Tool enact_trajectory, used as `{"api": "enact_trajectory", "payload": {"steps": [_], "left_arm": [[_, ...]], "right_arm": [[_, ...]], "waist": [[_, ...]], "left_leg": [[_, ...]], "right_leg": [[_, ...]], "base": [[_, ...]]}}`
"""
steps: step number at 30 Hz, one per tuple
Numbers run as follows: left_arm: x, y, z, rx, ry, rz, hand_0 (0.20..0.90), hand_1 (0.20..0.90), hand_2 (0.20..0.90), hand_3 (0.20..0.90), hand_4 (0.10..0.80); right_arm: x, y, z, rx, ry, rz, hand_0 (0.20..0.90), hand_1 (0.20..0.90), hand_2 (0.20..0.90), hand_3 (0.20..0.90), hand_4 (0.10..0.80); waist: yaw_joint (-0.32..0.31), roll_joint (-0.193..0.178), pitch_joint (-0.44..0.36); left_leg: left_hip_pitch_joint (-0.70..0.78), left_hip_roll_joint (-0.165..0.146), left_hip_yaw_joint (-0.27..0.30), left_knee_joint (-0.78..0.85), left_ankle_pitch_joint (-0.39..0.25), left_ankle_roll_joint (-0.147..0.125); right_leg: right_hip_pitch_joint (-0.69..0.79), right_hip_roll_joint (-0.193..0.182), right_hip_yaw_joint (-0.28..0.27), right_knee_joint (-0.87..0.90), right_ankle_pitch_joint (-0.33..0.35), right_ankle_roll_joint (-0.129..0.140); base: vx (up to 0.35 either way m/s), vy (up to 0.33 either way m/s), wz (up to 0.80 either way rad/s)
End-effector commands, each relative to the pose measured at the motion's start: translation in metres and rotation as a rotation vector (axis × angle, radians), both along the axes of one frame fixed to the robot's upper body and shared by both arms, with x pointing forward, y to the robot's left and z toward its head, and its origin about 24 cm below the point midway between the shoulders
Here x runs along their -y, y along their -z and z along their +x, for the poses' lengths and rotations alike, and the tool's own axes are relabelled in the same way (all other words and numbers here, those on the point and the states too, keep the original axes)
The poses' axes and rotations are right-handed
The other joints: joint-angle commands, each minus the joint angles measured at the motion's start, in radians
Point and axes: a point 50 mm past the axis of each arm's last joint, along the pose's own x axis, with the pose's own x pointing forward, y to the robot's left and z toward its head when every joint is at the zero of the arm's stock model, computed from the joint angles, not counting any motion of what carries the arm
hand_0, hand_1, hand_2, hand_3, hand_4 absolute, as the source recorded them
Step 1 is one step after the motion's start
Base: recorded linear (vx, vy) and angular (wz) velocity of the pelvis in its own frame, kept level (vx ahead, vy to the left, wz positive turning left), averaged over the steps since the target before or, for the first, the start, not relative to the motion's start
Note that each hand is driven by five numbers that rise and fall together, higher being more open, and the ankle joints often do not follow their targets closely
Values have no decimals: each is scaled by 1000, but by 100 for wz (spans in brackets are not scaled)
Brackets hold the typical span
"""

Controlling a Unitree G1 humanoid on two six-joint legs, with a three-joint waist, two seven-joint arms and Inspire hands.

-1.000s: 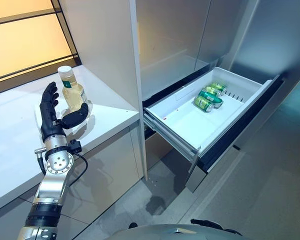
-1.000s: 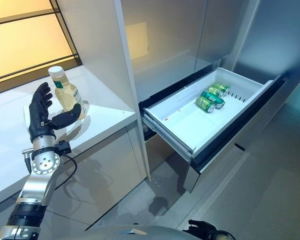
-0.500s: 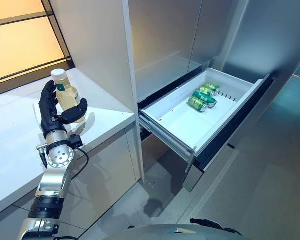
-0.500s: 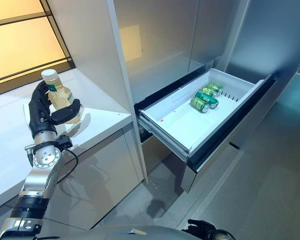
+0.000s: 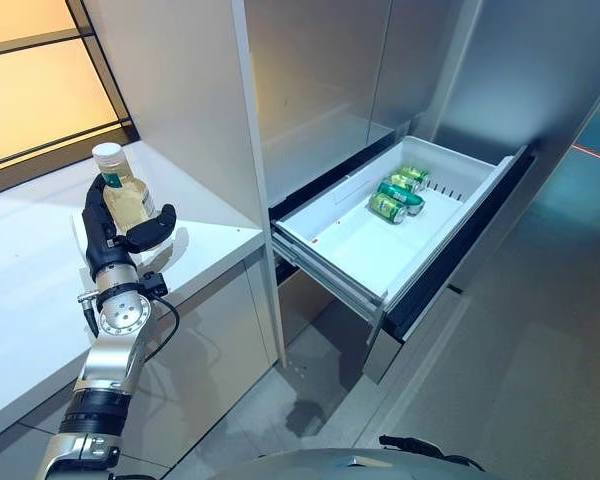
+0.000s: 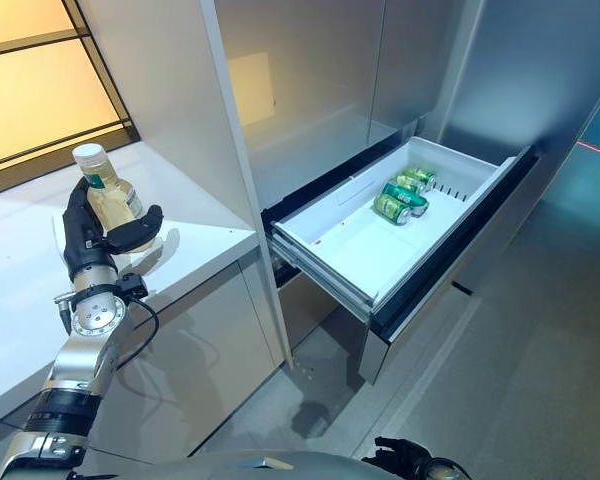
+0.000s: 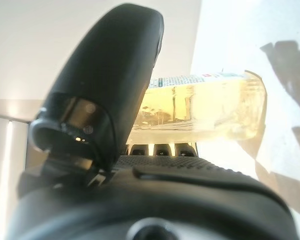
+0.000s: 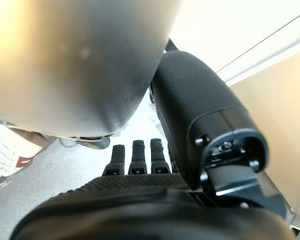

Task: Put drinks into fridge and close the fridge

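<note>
White counter (image 5: 40, 290) bears a clear yellow-drink bottle (image 5: 120, 195), the left hand (image 5: 110, 235) open round it: grip firmly, lift upright toward the open white fridge drawer (image 5: 360, 255)

The left hand (image 5: 115, 235) has its fingers (image 5: 94, 208) open round the bottle (image 5: 123, 192).

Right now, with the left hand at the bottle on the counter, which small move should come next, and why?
Probably close the fingers round the bottle on the white counter. The left hand has fingers and thumb still open round it, and the fridge drawer stands open, green cans at its far end.
</note>
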Motion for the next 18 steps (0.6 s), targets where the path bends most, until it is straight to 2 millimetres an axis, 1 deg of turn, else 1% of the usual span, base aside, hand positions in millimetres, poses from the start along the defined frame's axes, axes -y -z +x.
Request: {"api": "enact_trajectory", "payload": {"steps": [1, 4, 5, 6, 7, 8, 18], "left_arm": [[3, -68, 30, 296, 18, 37, 900, 900, 900, 900, 800], [3, -67, 31, 296, 26, 14, 900, 900, 900, 900, 800], [4, -67, 32, 301, 25, 8, 862, 862, 862, 856, 756], [4, -67, 32, 308, 22, 8, 712, 712, 712, 680, 580], [4, -68, 32, 316, 20, 8, 519, 519, 519, 455, 355], [4, -70, 32, 323, 20, 8, 300, 300, 300, 200, 100], [6, -76, 33, 363, 22, 28, 300, 300, 300, 200, 100]], "right_arm": [[1, 1, -7, -45, -70, -11, 900, 900, 900, 900, 800], [1, 2, -7, -46, -72, -13, 900, 900, 900, 900, 800], [1, 2, -7, -46, -73, -13, 900, 900, 900, 900, 800], [1, 2, -7, -47, -74, -14, 900, 900, 900, 900, 800], [2, 2, -8, -49, -76, -15, 900, 900, 900, 900, 800], [2, 2, -8, -49, -77, -14, 900, 900, 900, 900, 800], [2, 2, -8, -52, -82, -12, 900, 900, 900, 900, 800]], "waist": [[-6, 18, -30], [-7, 18, -30], [-8, 18, -30], [-9, 18, -30], [-9, 18, -30], [-10, 18, -30], [-14, 16, -32]], "left_leg": [[51, -49, -64, 9, -180, 36], [53, -49, -62, 9, -180, 36], [53, -49, -62, 9, -180, 36], [53, -49, -62, 9, -180, 36], [54, -48, -61, 9, -180, 36], [54, -48, -61, 9, -180, 35], [54, -48, -60, 10, -181, 35]], "right_leg": [[-74, 49, 46, 23, -2, 14], [-73, 49, 46, 23, -2, 14], [-73, 49, 46, 22, -2, 14], [-73, 49, 47, 22, -2, 14], [-72, 49, 47, 22, -2, 14], [-73, 48, 47, 23, -2, 14], [-75, 48, 50, 25, -1, 17]], "base": [[0, 0, 0], [0, 0, 0], [0, 0, 0], [0, 0, 0], [0, 0, 0], [0, 0, 0], [1, -1, -1]]}}
